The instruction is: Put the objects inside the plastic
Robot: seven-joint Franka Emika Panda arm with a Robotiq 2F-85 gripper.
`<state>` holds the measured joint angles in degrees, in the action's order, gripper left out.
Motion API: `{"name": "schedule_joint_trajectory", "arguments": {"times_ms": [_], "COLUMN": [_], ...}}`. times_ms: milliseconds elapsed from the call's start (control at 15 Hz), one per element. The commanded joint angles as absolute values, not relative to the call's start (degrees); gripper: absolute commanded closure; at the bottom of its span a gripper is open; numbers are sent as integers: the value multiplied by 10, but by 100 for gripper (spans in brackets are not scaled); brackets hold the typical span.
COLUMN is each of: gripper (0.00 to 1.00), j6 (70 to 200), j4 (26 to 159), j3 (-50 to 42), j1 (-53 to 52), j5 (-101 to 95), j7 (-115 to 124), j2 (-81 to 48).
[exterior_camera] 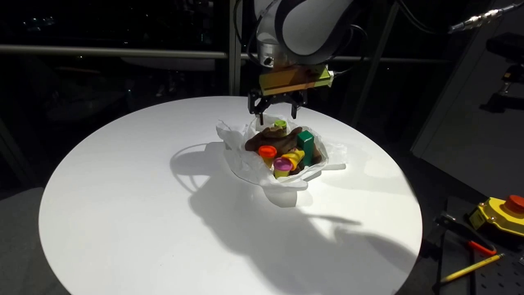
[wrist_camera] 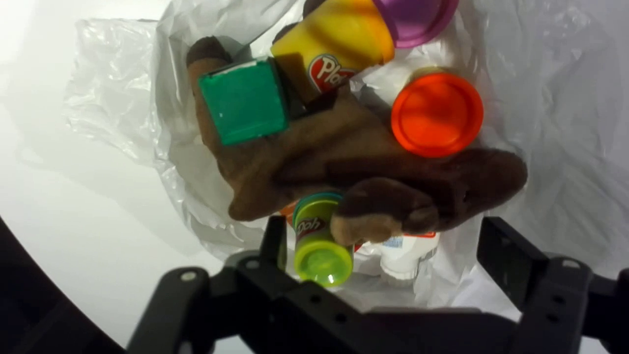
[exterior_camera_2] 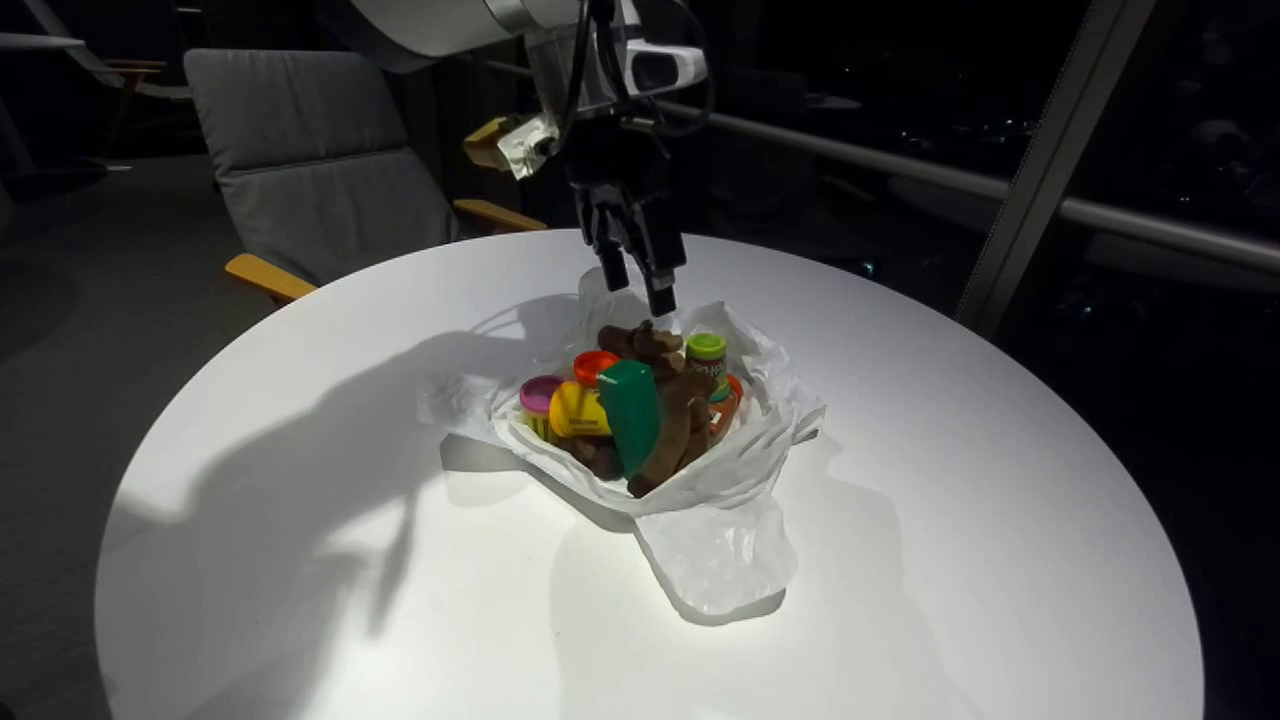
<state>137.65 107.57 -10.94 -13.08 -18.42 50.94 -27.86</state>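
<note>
Room: dark like night, with a pale rail [exterior_camera: 123,52] behind in both exterior views.
Worktop [exterior_camera: 123,196]: round, white, flat and smooth.
Plastic bag [exterior_camera: 243,162]: thin, white, crinkly and a bit see-through. It lies on the worktop with its mouth up, and everything named below is inside it, except the fingers [wrist_camera: 273,246].
Green block [wrist_camera: 245,105]: hard-looking, shiny, long like a box. It stands on end and leans a little.
Fingers: spread wide, pinching nothing. They hang over one edge of the bag, so the bag is under them and most of what is in it lies off to one side. The job looks almost done, so my guess is they should go straight up and not catch on the bag.
Lime-lid tub [wrist_camera: 323,265]: small and round, tipped a bit. Seen from the wrist, it shows in the gap between the fingers, lower than they are.
Yellow tub [wrist_camera: 339,39]: smooth, lying on its side, just beside the block.
Brown plush toy [wrist_camera: 314,142]: soft-looking, fuzzy, lumpy. Its long body runs about the same way as a line from finger to finger.
White bottle [wrist_camera: 403,255]: partly hidden under the plush toy, so its shape is hard to tell.
Purple-lid tub [wrist_camera: 417,14]: round, standing up, just beside the yellow tub.
Orange-red-lid tub [wrist_camera: 437,115]: round flat lid, facing up.
</note>
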Motion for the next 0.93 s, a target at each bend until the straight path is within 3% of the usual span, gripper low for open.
{"name": "schedule_joint_trajectory", "arguments": {"times_ms": [0,867], "gripper": [0,0], "j6": [1378,1536], "j4": [1114,1457], "j3": [-124,-104], "j1": [-145,-33], "j5": [-218,-278], "j7": [588,634], "j2": [-223,10]}}
